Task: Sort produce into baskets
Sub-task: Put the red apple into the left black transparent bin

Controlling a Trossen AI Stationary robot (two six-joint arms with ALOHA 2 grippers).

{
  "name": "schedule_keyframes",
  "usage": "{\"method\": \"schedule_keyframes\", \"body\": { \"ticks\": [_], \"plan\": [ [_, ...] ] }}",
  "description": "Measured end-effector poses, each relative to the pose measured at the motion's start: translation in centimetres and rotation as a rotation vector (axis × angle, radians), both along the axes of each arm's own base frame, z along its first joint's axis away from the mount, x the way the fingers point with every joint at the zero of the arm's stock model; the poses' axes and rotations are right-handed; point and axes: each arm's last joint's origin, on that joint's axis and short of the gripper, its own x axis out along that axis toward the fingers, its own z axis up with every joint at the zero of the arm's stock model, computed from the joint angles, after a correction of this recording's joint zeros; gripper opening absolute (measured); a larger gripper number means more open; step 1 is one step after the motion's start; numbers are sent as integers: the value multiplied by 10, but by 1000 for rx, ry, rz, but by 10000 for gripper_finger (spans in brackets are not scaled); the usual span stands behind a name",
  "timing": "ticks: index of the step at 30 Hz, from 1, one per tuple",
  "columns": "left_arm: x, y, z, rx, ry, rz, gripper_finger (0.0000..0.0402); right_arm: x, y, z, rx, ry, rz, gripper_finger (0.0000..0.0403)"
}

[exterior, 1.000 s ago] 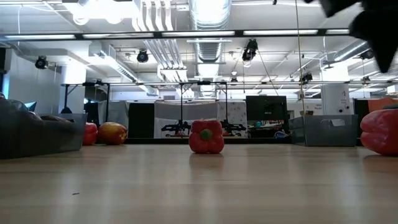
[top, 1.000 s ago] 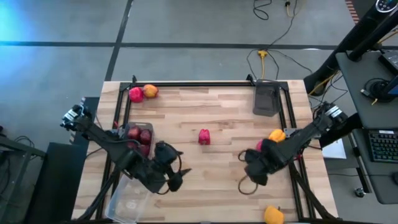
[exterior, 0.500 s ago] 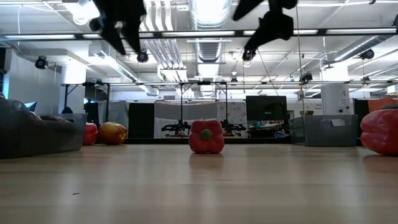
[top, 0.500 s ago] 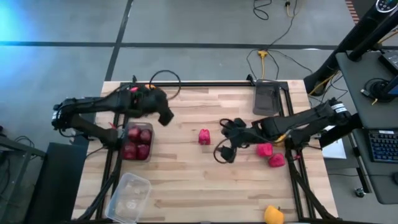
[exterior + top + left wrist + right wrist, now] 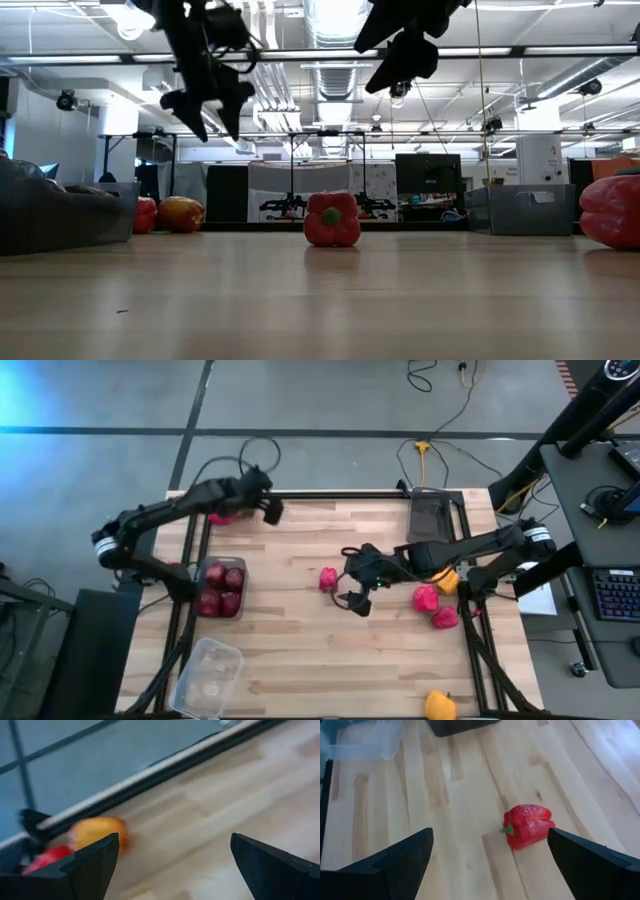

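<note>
A small bright red toy pepper point(image 5: 328, 578) lies alone near the middle of the light wooden bench point(image 5: 300, 650). The right gripper point(image 5: 352, 596) hangs just at its 4 o'clock, fingers point(image 5: 600, 870) spread wide, holding and touching nothing. The left gripper point(image 5: 270, 508) hovers at the bench's 11 o'clock corner, fingers point(image 5: 85, 867) also wide and empty, above a yellow-orange pepper point(image 5: 97, 832) and a red one point(image 5: 45, 860). A dark grey tray point(image 5: 222, 588) of maroon round fruits sits at 9 o'clock, a clear plastic tub point(image 5: 208, 678) at 7 o'clock. Half a second ago, the right gripper was farther from the pepper, and the left was lower along the bench's left side.
</note>
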Motion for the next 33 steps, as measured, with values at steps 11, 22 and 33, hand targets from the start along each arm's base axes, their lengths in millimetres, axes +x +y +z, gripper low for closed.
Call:
{"method": "schedule_keyframes", "body": {
  "ticks": [11, 22, 33],
  "plan": [
    [7, 55, -5, -70, 557, -529, 364, -30, -14, 14, -43, 110, 114, 384],
    [0, 83, -23, -381, 486, -576, 347, -60, -63, 29, -52, 232, -199, 384],
    [-19, 109, -37, -263, 579, -473, 345, -69, -114, 41, -70, 126, -346, 384]
  ]
}}
